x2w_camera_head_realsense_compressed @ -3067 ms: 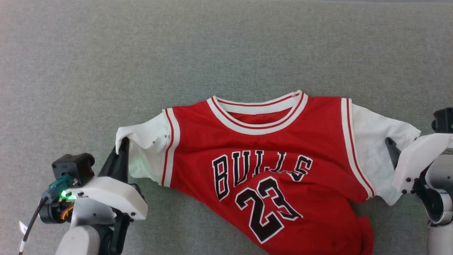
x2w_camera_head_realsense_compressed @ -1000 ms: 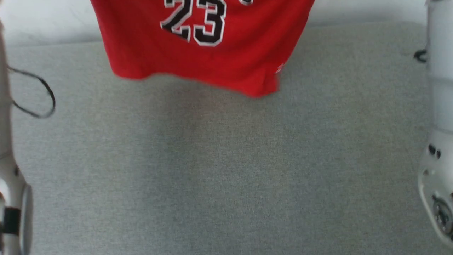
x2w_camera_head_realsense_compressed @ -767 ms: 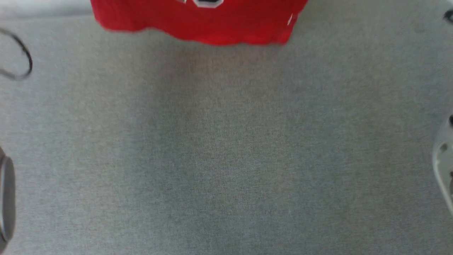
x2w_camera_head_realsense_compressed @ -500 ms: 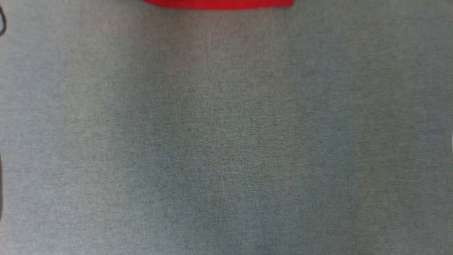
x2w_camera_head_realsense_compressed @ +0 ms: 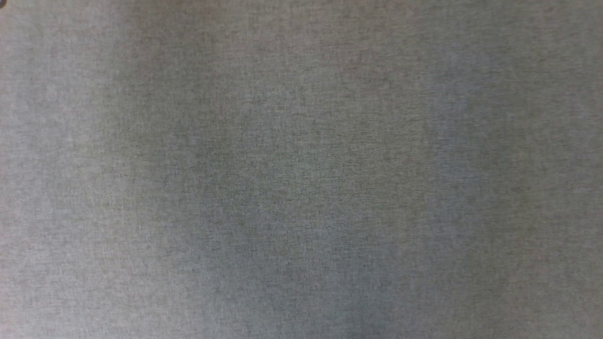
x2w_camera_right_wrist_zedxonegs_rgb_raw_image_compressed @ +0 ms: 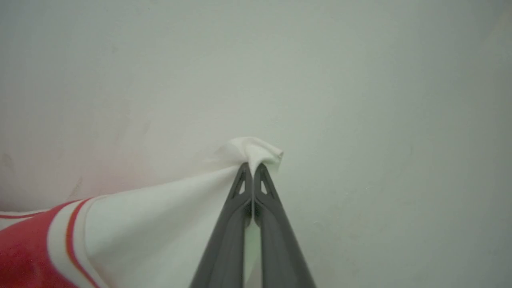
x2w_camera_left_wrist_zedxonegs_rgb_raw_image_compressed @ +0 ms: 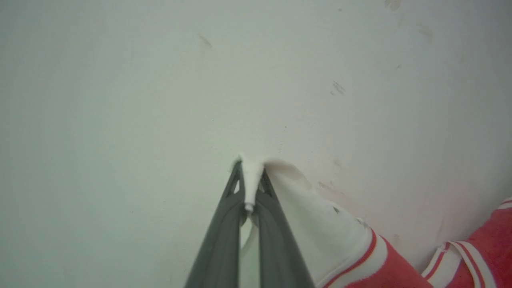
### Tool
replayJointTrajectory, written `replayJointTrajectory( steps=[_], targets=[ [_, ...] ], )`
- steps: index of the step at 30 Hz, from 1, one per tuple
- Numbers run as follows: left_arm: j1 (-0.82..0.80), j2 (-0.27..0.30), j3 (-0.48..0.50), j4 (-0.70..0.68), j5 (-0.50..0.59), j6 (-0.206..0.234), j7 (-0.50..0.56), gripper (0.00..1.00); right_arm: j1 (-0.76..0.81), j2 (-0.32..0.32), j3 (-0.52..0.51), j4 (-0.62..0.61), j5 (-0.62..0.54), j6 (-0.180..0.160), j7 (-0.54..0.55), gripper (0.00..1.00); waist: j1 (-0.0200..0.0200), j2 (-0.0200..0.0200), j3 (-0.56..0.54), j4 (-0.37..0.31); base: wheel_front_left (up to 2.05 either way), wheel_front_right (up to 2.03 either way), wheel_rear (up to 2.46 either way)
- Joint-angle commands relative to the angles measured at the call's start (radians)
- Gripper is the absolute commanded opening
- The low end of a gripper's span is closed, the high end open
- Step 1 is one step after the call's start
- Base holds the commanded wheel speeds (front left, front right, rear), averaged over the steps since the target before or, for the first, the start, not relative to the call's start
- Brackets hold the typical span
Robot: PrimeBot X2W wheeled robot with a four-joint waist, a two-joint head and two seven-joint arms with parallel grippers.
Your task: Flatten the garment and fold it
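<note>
The garment (x2w_camera_left_wrist_zedxonegs_rgb_raw_image_compressed: pixel 340 248) is a red jersey with white sleeves and red-and-white striped armhole trim. In the left wrist view my left gripper (x2w_camera_left_wrist_zedxonegs_rgb_raw_image_compressed: pixel 250 172) is shut on the edge of one white sleeve, which bunches between the dark fingers. My right gripper (x2w_camera_right_wrist_zedxonegs_rgb_raw_image_compressed: pixel 253 168) is shut on the edge of the other white sleeve, and the garment (x2w_camera_right_wrist_zedxonegs_rgb_raw_image_compressed: pixel 136 224) stretches away to the lower left of the right wrist view. Both sleeves are held up in front of a pale wall. The head view looks down on bare grey fabric.
The grey fabric work surface (x2w_camera_head_realsense_compressed: pixel 301 188) spreads across the head view, with soft shadows over its middle. A pale, slightly scuffed wall (x2w_camera_left_wrist_zedxonegs_rgb_raw_image_compressed: pixel 160 80) stands behind the left gripper, and the same wall (x2w_camera_right_wrist_zedxonegs_rgb_raw_image_compressed: pixel 360 80) lies behind the right gripper.
The red hem of the hanging jersey has slid up and out of the top of the head view. The arm parts at the side edges have also left it.
</note>
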Motion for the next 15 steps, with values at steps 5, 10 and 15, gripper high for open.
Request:
replayJointTrajectory(
  steps=[5,10,15],
  targets=[
    [0.045,0.025,-0.019,0.035,-0.024,-0.022,-0.034,0.0,0.023,0.006,0.004,0.041,0.001,-0.001,-0.048,0.0,0.0,0.0,0.037,0.022,0.0,0.0,0.0],
    [0.158,0.034,-0.051,0.025,-0.088,-0.033,-0.062,0.0,0.114,0.007,0.03,0.062,0.046,-0.001,-0.093,0.0,0.0,0.0,0.015,0.04,0.0,0.0,0.0],
    [0.295,0.059,-0.079,-0.057,-0.187,-0.034,-0.08,0.0,0.216,0.004,0.062,0.036,0.138,-0.001,-0.14,0.0,0.0,0.0,-0.017,0.048,0.0,0.0,0.0]
  ],
)
